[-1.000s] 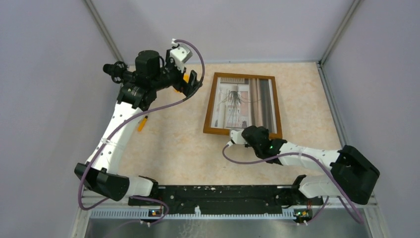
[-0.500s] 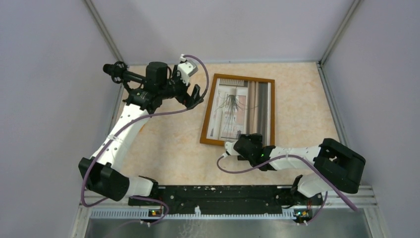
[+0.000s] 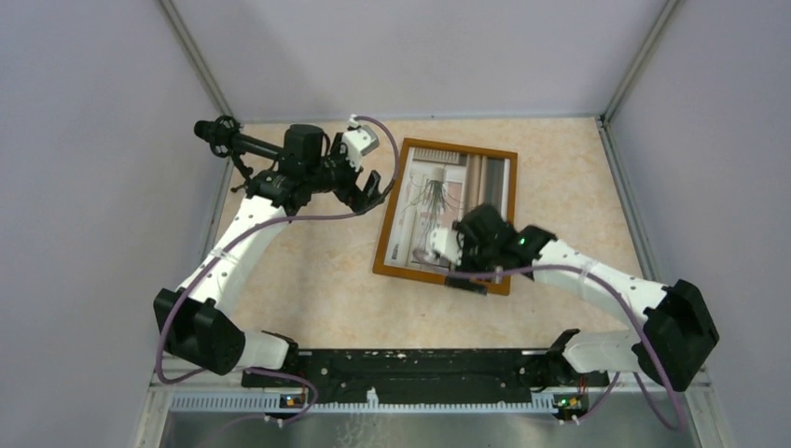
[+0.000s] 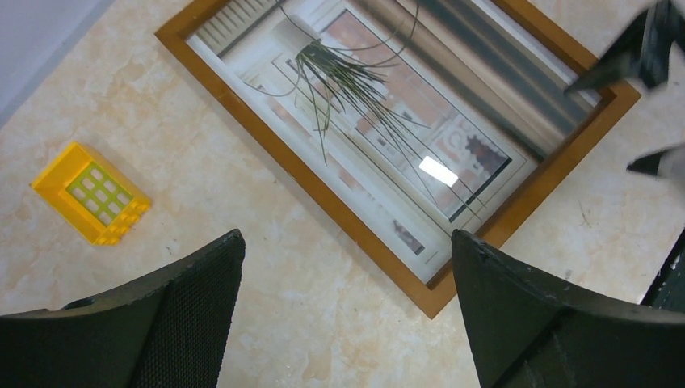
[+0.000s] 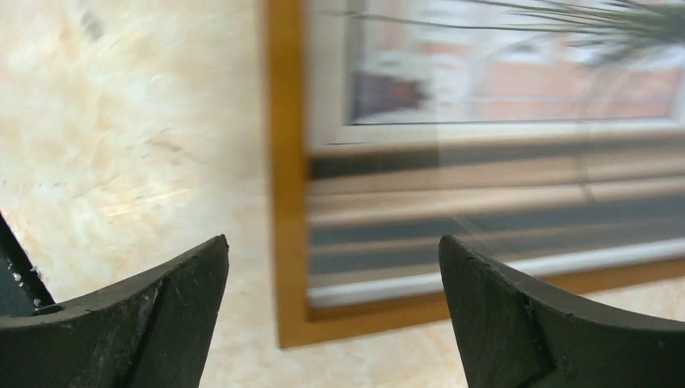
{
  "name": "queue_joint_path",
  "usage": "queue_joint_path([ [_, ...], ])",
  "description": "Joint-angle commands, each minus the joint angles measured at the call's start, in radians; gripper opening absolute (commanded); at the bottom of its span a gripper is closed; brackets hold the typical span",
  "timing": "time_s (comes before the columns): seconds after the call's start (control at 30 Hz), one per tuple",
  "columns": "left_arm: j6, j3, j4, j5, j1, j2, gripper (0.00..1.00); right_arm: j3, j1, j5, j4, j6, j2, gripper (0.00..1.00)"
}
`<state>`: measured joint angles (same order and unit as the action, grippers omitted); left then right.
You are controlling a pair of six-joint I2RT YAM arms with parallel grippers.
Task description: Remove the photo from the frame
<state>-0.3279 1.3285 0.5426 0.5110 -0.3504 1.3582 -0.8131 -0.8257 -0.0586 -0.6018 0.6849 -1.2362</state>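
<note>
The frame (image 3: pixel 388 224) lies face up on the table, right of centre, its brown rim whole. The photo (image 3: pixel 437 191) sits inside it and shows a spiky plant beside beige-brown bands. My right gripper (image 3: pixel 471 275) hovers open over the frame's near right part, holding nothing. In the right wrist view its fingertips straddle a corner of the frame (image 5: pixel 287 202) and the banded side of the photo (image 5: pixel 485 89). My left gripper (image 3: pixel 369 191) hangs open just left of the frame's far left side. In the left wrist view the frame (image 4: pixel 266 145) and photo (image 4: pixel 363 89) lie ahead of its fingers.
A small yellow block (image 4: pixel 90 204) with a green grid face lies on the table left of the frame. Grey walls close in the table at the back and both sides. The right gripper's fingers (image 4: pixel 646 48) show at the near right corner of the frame.
The right gripper has opened and moved from the frame's near edge to above it. The frame has slid towards the near left and turned slightly. The left gripper has moved down, closer to the table.
</note>
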Motion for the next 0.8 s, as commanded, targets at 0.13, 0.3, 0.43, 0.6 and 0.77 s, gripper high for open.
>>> queue_joint_path([
  [0.13, -0.148, -0.109, 0.024, -0.049, -0.114, 0.028, 0.99, -0.576, 0.522, -0.477, -0.122, -0.065, -0.339, 0.99],
  [0.3, -0.245, -0.224, 0.047, -0.220, -0.282, 0.031, 0.99, -0.967, 0.664, -0.540, -0.132, -0.204, -0.724, 0.99],
  [0.43, -0.272, -0.285, 0.046, -0.217, -0.341, 0.059, 0.99, -1.256, 0.693, -0.489, -0.144, -0.265, -0.968, 0.99],
  [0.6, -0.308, -0.331, 0.094, -0.142, -0.433, 0.132, 0.99, -1.603, 0.708, -0.447, -0.185, -0.317, -1.218, 0.99],
  [0.77, -0.300, -0.389, 0.040, -0.156, -0.507, 0.197, 0.94, -1.623, 0.711, -0.438, -0.094, -0.359, -1.293, 0.99],
])
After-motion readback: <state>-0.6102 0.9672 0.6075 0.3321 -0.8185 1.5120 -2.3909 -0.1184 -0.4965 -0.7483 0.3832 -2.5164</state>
